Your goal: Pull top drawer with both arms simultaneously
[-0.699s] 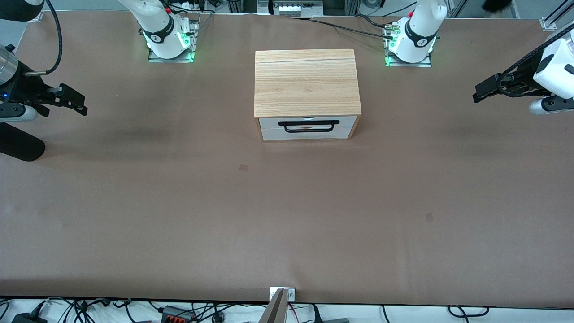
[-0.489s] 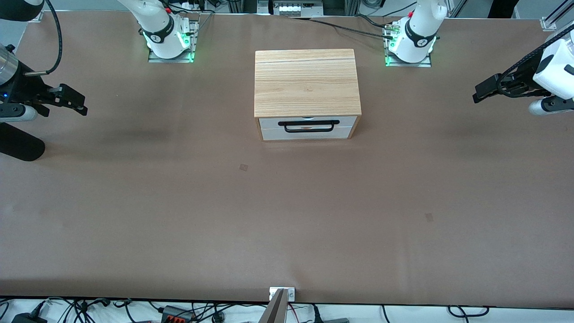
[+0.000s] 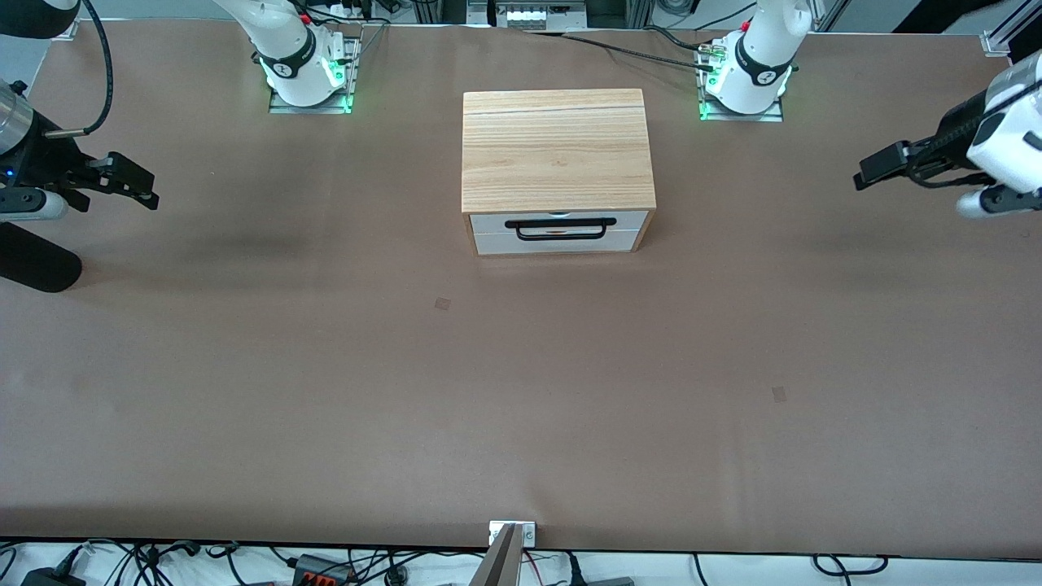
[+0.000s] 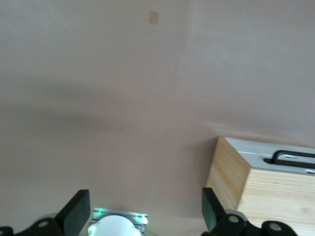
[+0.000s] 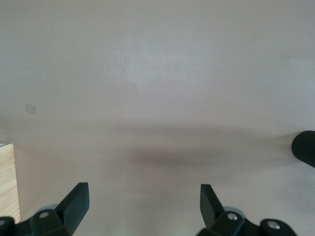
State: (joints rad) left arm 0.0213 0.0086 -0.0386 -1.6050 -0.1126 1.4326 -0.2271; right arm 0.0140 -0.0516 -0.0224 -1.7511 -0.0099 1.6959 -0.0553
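The top drawer (image 3: 498, 222) is shut in the light wood cabinet (image 3: 558, 146) at mid table; its white front and black bar handle (image 3: 560, 222) face the front camera. My left gripper (image 3: 873, 168) is open and empty, up over the table at the left arm's end, well apart from the cabinet. Its wrist view shows its open fingers (image 4: 78, 214), the cabinet's side (image 4: 231, 179) and the drawer handle (image 4: 293, 156). My right gripper (image 3: 134, 183) is open and empty over the right arm's end; its wrist view shows its fingers (image 5: 76, 199) over bare mat.
The lower white drawer front (image 3: 496, 242) sits under the top one. The arm bases (image 3: 305, 73) (image 3: 745, 81) stand on either side of the cabinet's back. A black arm segment (image 3: 32, 264) hangs at the right arm's end. The brown mat (image 3: 521, 391) covers the table.
The left arm's wrist has shifted and turned a little, with its gripper still over the same end of the table. The right arm and the drawer have not moved.
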